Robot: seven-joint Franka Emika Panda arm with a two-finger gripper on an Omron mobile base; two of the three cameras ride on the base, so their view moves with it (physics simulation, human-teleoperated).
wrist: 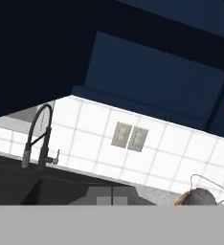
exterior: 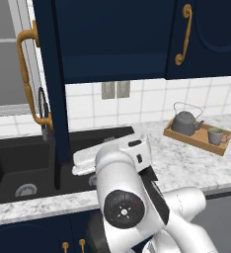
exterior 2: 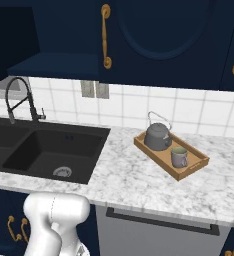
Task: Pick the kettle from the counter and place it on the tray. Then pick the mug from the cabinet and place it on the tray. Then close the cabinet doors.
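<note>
Gripper fully closed, empty, low over sink edge. Kettle and mug on tray. Left cabinet door wide open, right one closed. Risk: closed fingers skid off door face; arm clips faucet swinging in.

A shallow light-brown wooden tray lies flat on the white-and-grey speckled marble worktop, to the right of the black double sink set into it. On the tray stands a small squat dark-grey kettle, upright, its thin wire handle arched over the lid. Just beside it, nearer the tray's front end, stands a small grey-beige mug with a pale greenish inside, also upright. Above, the dark navy wall cabinet has one door swung out over the sink, its long curved brass-orange handle showing; the other door is shut.
</note>
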